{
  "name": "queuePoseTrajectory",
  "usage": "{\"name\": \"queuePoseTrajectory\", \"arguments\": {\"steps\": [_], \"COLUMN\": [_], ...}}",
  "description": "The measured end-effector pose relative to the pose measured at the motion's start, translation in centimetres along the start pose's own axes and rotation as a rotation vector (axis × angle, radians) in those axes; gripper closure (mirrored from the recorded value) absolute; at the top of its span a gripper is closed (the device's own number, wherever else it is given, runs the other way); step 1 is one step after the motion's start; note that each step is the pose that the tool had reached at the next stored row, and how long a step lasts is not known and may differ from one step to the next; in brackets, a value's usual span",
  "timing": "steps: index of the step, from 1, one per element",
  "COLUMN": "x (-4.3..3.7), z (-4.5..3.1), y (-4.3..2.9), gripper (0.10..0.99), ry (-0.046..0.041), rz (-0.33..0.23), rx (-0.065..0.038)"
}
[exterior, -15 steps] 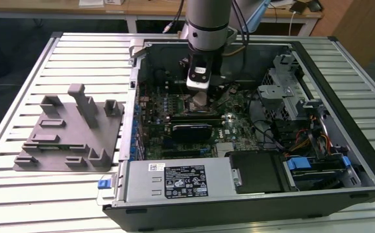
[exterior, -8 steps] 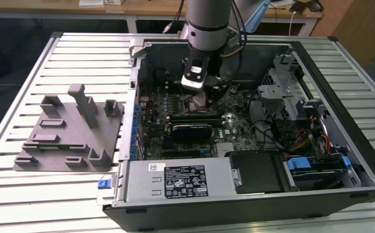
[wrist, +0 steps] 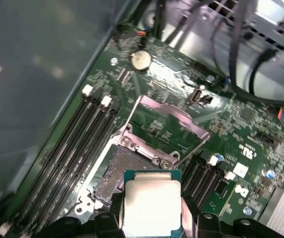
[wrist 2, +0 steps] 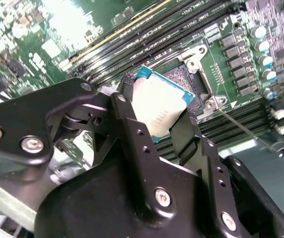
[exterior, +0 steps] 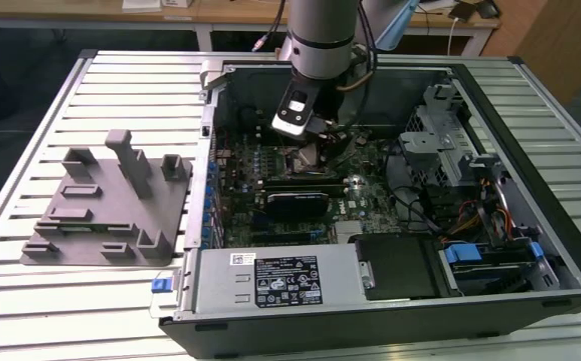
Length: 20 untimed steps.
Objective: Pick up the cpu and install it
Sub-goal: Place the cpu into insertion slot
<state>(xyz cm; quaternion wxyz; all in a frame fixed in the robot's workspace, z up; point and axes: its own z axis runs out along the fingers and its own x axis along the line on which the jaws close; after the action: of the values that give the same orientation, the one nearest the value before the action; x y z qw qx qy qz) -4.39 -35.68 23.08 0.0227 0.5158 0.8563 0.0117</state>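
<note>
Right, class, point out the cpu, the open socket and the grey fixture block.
cpu (wrist: 152, 208), first wrist view, on its silver metal top.
socket (wrist: 116, 171), first wrist view, on its dark contact bed.
fixture block (exterior: 104, 214), exterior view, on its flat base.

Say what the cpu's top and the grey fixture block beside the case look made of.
The cpu: top looks metal, pale silver with a soft sheen; teal-green rim suggests circuit board. The fixture block: probably plastic, uniformly matte grey, no glints.

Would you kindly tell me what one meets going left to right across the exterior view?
grey fixture block → gripper holding the cpu → metal drive cage → computer case's right wall
</note>
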Motion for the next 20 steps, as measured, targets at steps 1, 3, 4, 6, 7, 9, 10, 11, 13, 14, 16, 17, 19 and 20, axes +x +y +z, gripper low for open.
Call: {"name": "queuePoseTrajectory", "arguments": {"steps": [1, 3, 4, 6, 7, 9, 10, 11, 13, 14, 16, 17, 19, 20], "x": [0.0, 0.0, 0.0, 0.0, 0.0, 0.0, 0.0, 0.0, 0.0, 0.0, 0.0, 0.0, 0.0, 0.0], "z": [0.01, 0.03, 0.03, 0.05, 0.06, 0.08, 0.09, 0.1, 0.11, 0.12, 0.14, 0.15, 0.17, 0.18], "y": [0.0, 0.0, 0.0, 0.0, 0.0, 0.0, -0.01, -0.01, 0.0, -0.01, -0.01, -0.01, -0.01, -0.01], "gripper": [0.545, 0.545, 0.545, 0.545, 0.545, 0.545, 0.545, 0.545, 0.545, 0.545, 0.545, 0.545, 0.545, 0.545], "ry": [-0.0008, -0.0024, -0.0032, -0.0047, -0.0055, -0.0072, -0.0079, -0.0087, -0.0102, -0.011, -0.0127, -0.0135, -0.015, -0.0157], "rz": [0.019, 0.055, 0.073, 0.109, 0.127, 0.164, 0.182, 0.2, 0.236, 0.254, 0.292, 0.31, 0.346, 0.364], "rx": [0.001, 0.001, 0.002, 0.003, 0.003, 0.004, 0.005, 0.005, 0.006, 0.007, 0.008, 0.008, 0.009, 0.01]}}
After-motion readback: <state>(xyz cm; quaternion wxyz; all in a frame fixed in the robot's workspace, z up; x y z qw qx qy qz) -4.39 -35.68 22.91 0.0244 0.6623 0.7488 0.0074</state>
